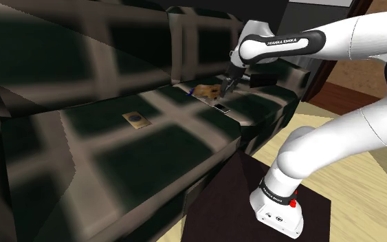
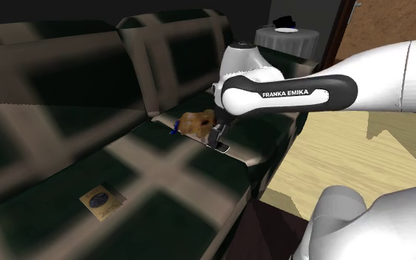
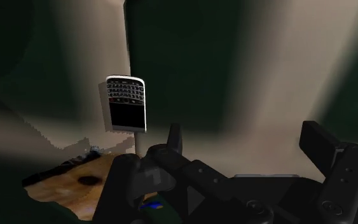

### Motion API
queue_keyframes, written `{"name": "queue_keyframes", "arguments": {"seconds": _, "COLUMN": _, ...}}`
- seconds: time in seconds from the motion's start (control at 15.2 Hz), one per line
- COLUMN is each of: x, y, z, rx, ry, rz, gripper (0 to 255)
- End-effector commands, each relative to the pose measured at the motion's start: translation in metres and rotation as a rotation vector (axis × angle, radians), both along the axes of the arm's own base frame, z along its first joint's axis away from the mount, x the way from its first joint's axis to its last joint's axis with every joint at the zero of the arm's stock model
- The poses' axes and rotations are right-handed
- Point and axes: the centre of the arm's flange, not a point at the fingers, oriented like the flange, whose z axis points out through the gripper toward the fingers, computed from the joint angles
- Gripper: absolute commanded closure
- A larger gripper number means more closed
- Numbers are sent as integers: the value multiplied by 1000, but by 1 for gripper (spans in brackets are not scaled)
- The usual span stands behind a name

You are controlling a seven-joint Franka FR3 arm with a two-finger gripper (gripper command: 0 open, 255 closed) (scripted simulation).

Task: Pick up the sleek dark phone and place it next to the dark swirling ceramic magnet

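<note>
A dark plaid sofa (image 1: 171,148) lies in dim light, with pale wooden floor (image 1: 377,192) beside it and a cloth-draped round side table (image 2: 291,40) past its end.

Dark keypad phone (image 3: 126,104) lies flat; square swirl magnet (image 1: 136,119) well apart

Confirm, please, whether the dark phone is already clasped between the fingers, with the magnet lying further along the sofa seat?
Not clasped: the phone lies flat on the sofa seat, clear of the open fingers, as the wrist view shows. The magnet does lie further along the seat.
</note>
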Motion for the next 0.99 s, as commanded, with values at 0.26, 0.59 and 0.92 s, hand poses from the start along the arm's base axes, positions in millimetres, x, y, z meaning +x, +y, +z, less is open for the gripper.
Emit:
{"name": "queue_keyframes", "arguments": {"seconds": 0.26, "x": 21, "y": -62, "z": -49, "rx": 11, "ry": -16, "rz": 13, "gripper": 0}}
{"name": "queue_keyframes", "arguments": {"seconds": 0.59, "x": 38, "y": -111, "z": -92, "rx": 21, "ry": -29, "rz": 23, "gripper": 0}}
{"name": "queue_keyframes", "arguments": {"seconds": 0.92, "x": 57, "y": -159, "z": -134, "rx": 31, "ry": -42, "rz": 33, "gripper": 0}}
